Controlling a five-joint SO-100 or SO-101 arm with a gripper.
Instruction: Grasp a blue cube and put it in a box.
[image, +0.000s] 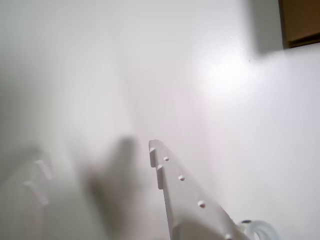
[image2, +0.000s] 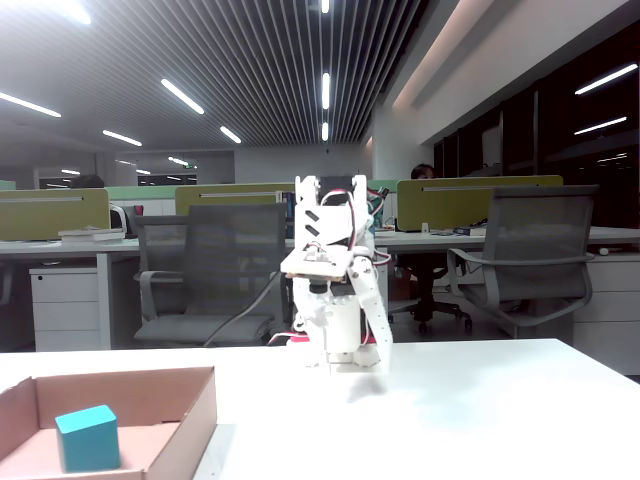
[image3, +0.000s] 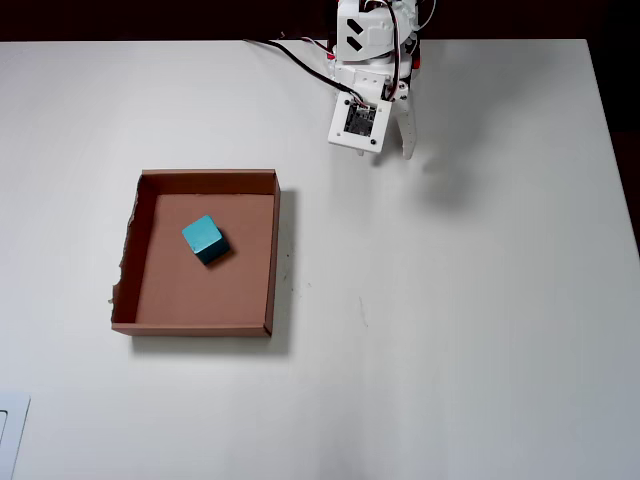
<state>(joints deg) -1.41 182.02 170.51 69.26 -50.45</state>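
The blue cube (image3: 205, 239) lies inside the box (image3: 275, 250), near the box's middle in the overhead view. The fixed view shows the cube (image2: 88, 438) resting on the floor of the box (image2: 190, 420) at the lower left. My gripper (image3: 404, 148) is folded back near the arm's base at the table's far edge, well away from the box and up and to its right. In the wrist view the gripper (image: 95, 162) points down at bare white table, its fingers (image: 167, 172) apart with nothing between them. A corner of the box (image: 300, 20) shows at the top right there.
The white table (image3: 450, 300) spreads out to the right of the box. Cables (image3: 295, 48) run from the arm's base along the far edge. Office chairs and desks stand behind the table in the fixed view.
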